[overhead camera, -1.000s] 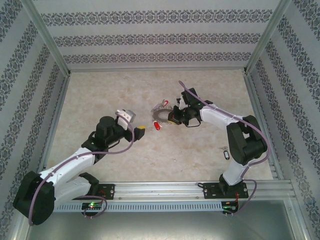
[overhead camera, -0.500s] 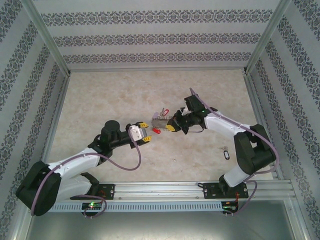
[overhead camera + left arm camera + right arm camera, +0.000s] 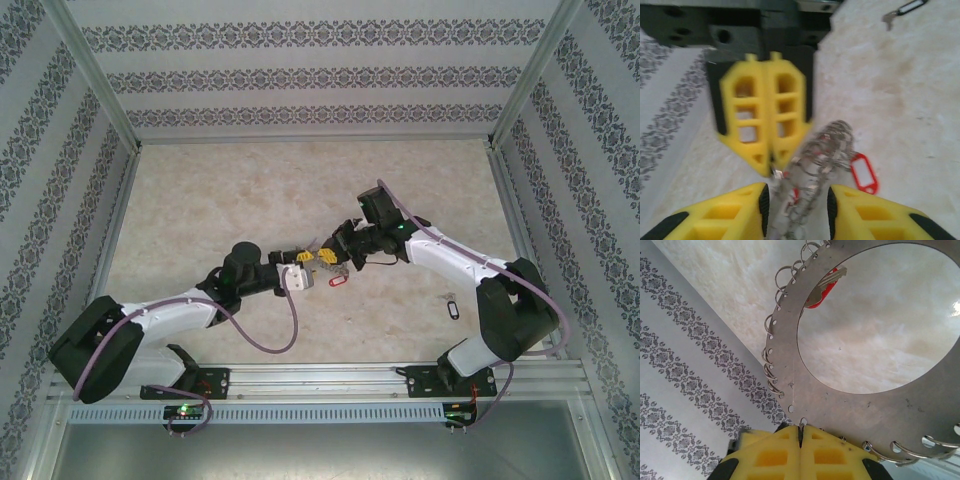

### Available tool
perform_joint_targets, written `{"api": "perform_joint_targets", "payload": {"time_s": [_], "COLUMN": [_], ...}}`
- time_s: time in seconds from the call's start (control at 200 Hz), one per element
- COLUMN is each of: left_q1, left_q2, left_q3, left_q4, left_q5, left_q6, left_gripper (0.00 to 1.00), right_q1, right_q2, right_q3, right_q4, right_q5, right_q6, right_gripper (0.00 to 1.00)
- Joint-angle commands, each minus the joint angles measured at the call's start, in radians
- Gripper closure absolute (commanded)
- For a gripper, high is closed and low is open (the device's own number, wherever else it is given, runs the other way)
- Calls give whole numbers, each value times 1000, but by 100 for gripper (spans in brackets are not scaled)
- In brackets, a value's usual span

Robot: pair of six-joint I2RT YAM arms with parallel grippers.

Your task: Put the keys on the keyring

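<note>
The keyring is a flat grey metal doughnut with small wire loops along its rim. My right gripper is shut on its edge and holds it off the table. In the left wrist view the keyring stands edge-on between the fingers of my left gripper, which is open around it. In the top view the two grippers meet at mid-table, the left gripper facing the right gripper. A red-tagged key sits just below the ring, and the same red-tagged key is right beside it.
A key with a black tag lies on the table to the right, near the right arm's base; the black-tagged key is also in the left wrist view. Patterned walls enclose the beige table.
My left arm has swung right and reached its open fingers around the keyring. My right gripper has carried the ring a little nearer and to the left, meeting the left gripper.
</note>
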Motion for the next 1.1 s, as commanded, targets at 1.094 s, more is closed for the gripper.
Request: {"api": "perform_joint_targets", "payload": {"time_s": [1.094], "left_q1": [-37], "left_q2": [69], "left_q3": [48], "left_q4": [84], "left_q5": [-204], "left_q6": [-6], "left_gripper": [95], "right_q1": [30], "right_q2": [-13], "right_q3": [-12], "right_q4": [140], "right_q5": [-44], "right_q6": [133], "right_gripper": [100]}}
